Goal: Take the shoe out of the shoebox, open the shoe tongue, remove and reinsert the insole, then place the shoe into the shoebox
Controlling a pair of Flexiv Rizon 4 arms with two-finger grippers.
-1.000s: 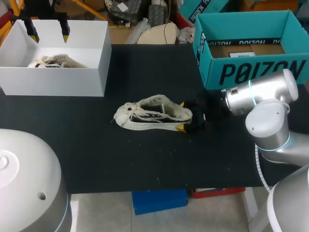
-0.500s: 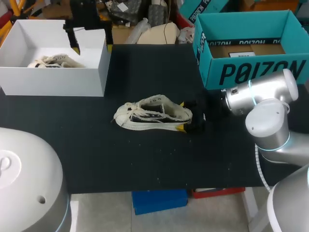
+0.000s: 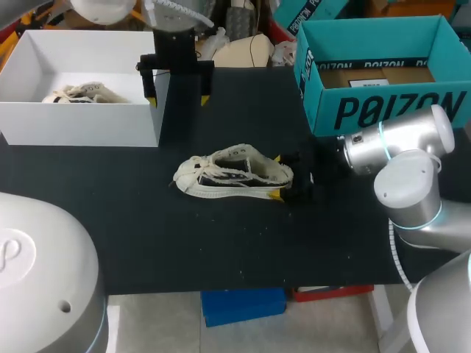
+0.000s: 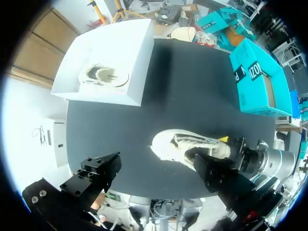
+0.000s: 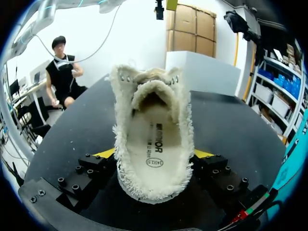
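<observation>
Your cream canvas low-top shoe [image 3: 232, 175] rests in the middle of the black tabletop [image 3: 147, 228], toe pointing towards your left. Your right fingers [image 3: 274, 194] clamp its heel from both sides. Your left fingers [image 3: 151, 100] hang spread and empty high over the tabletop, just right of the open white cardboard shoebox [image 3: 81, 121], which holds a second cream shoe [image 3: 77, 93]. An open teal cardboard box [image 3: 383, 110] stands just behind your right arm, apart from the gripped shoe.
</observation>
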